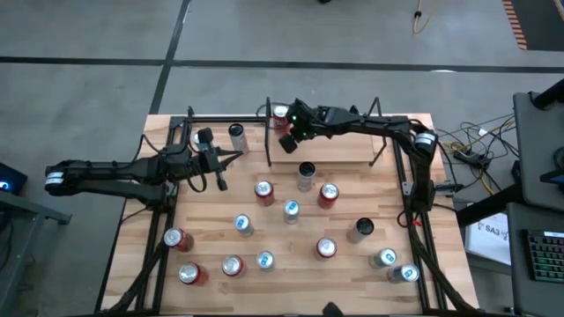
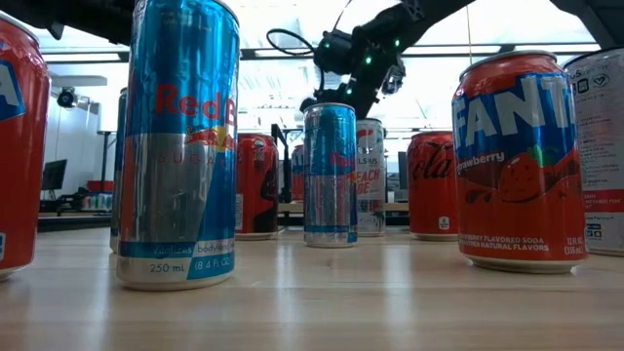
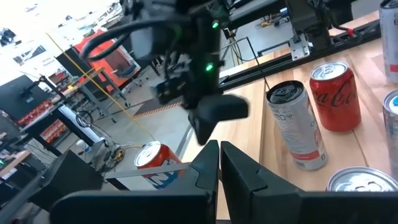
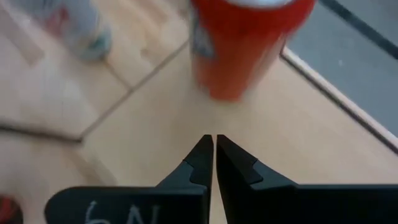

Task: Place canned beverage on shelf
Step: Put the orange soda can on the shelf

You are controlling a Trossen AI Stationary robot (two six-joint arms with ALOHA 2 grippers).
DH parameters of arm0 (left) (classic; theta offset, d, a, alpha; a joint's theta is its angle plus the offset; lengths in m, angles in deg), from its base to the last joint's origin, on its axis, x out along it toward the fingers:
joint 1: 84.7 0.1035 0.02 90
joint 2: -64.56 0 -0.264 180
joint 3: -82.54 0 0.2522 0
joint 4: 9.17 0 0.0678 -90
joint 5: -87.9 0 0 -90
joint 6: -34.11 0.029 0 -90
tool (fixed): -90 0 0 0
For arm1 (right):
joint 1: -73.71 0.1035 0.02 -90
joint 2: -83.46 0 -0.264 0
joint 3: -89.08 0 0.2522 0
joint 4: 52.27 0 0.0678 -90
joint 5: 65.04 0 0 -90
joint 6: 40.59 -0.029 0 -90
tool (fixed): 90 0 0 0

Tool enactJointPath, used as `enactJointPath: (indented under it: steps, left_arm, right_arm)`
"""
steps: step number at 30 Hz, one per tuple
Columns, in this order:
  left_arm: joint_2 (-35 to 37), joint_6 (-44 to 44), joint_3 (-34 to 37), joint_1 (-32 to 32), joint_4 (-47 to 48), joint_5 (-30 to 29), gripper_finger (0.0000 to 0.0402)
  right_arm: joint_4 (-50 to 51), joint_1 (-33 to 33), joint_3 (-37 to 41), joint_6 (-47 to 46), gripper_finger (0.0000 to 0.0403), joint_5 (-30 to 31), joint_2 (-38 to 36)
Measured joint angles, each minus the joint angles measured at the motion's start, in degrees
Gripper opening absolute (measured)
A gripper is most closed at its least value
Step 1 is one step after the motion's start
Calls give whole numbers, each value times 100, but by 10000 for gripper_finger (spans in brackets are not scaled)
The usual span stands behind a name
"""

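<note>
Looking down, I see my right gripper (image 1: 286,132) pinched empty at twelve o'clock over the shelf (image 1: 344,150), beside a red can (image 1: 285,141); left gripper (image 1: 231,158) closed at ten.

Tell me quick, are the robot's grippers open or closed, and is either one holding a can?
Left gripper: closed, holding nothing.
Right gripper: closed, holding nothing, above the shelf near a red can.
</note>
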State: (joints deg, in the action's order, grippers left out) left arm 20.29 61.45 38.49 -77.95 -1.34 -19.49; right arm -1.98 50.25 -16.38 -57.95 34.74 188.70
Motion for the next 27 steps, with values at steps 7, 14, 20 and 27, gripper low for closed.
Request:
enactJointPath:
  steps: [7,14,20,27]
  left_arm:
    - [0,-1265,0,-4,42,84,0]
    - [-191,-2281,0,-4,-456,900,0]
    - [-613,-2729,-2,-10,-1213,943,0]
    - [-1483,-2764,-4,-9,-2748,943,0]
  right_arm:
    - [893,841,0,628,9,1129,-541]
    - [1201,1334,204,1461,9,1222,-1057]
    - [149,1379,1556,1987,9,1172,-2102]
    - [-2163,1146,3313,2411,9,137,-3710]
